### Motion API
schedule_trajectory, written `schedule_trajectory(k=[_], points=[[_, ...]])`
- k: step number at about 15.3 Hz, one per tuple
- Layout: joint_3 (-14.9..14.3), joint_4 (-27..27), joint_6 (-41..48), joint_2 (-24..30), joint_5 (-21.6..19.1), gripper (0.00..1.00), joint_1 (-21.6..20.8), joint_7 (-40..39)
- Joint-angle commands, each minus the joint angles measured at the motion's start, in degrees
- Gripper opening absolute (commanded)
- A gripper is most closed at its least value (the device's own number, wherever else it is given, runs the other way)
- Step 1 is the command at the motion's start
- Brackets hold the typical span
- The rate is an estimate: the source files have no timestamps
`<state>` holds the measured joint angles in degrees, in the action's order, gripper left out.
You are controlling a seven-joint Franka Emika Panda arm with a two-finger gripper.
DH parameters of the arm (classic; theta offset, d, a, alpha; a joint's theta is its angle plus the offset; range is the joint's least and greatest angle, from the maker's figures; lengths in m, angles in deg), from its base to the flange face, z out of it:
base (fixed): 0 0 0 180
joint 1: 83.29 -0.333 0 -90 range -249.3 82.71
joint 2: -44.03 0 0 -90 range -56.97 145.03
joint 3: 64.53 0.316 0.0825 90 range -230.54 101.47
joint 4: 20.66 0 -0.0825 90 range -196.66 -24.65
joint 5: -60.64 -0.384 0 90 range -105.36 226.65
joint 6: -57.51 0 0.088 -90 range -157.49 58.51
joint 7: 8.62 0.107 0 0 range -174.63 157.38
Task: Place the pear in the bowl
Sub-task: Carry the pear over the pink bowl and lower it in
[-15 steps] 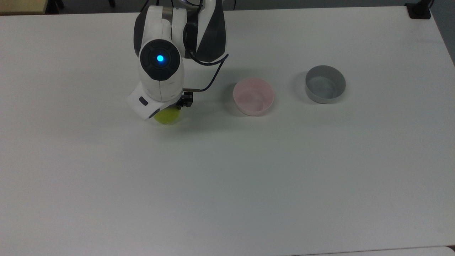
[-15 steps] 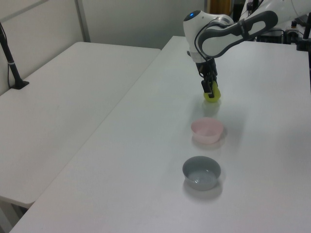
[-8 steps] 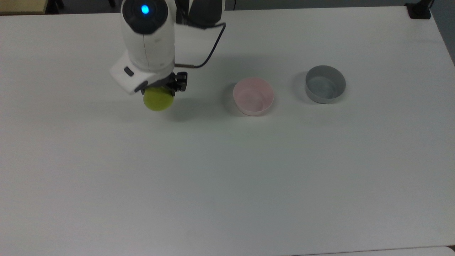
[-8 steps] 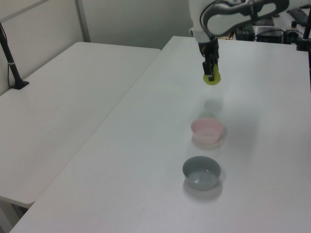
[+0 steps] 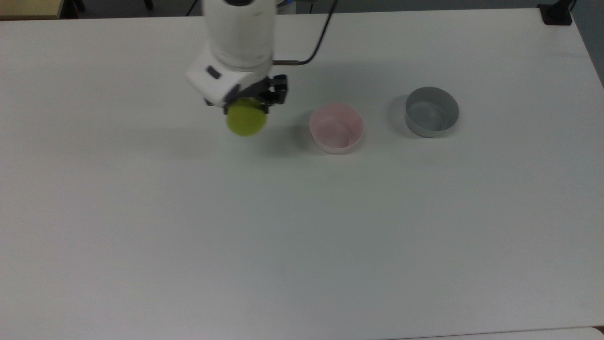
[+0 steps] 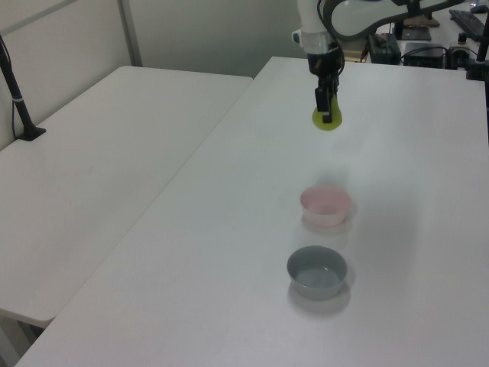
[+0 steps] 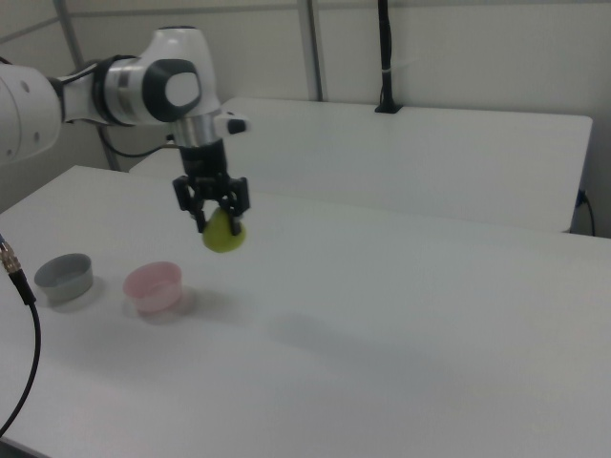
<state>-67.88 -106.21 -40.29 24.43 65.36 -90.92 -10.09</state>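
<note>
Gripper (image 5: 247, 105): hanging above the white table (image 5: 302, 226), its two dark fingers (image 7: 237, 195) clamped on either side of the pear (image 5: 246, 118), which is filling the gap between them. In the left view the gripper (image 6: 325, 106) is pointing straight down from the white wrist.

Pear: being held in the air, clear of the tabletop, its rounded yellow-green body sticking out below the fingertips. In the top view it is sitting to the left of the pink bowl (image 5: 336, 128) and well apart from it. In the right view the pear (image 7: 224, 232) is hanging above and to the right of the pink bowl (image 7: 153, 285). In the left view the pear (image 6: 328, 121) is hovering farther back than the pink bowl (image 6: 326, 205), roughly in line with it.

Pink bowl: standing upright on the table with nothing inside, in the top view between the pear and the grey bowl (image 5: 432, 111).

Grey bowl: standing upright, also holding nothing, at the top view's right of the pink bowl, near it but not touching. In the left view the grey bowl (image 6: 316, 271) is lying nearest the camera; in the right view the grey bowl (image 7: 65, 277) is sitting at the far left.

Cable (image 5: 315, 46): running dark from the wrist up toward the top view's upper edge.

Second table (image 7: 410, 157): standing behind the first in the right view, carrying a dark post (image 7: 385, 57).
</note>
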Motion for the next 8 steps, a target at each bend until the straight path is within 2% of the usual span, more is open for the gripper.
schedule_trajectory(k=[1,4,8], points=[[-0.6,0.6,1.4,0.1,-0.7,0.62,-6.4,3.7],[-0.6,0.5,1.3,-0.2,-0.7,0.64,-11.2,5.4],[-0.6,0.0,0.9,-1.7,-0.6,0.65,-15.3,6.8]])
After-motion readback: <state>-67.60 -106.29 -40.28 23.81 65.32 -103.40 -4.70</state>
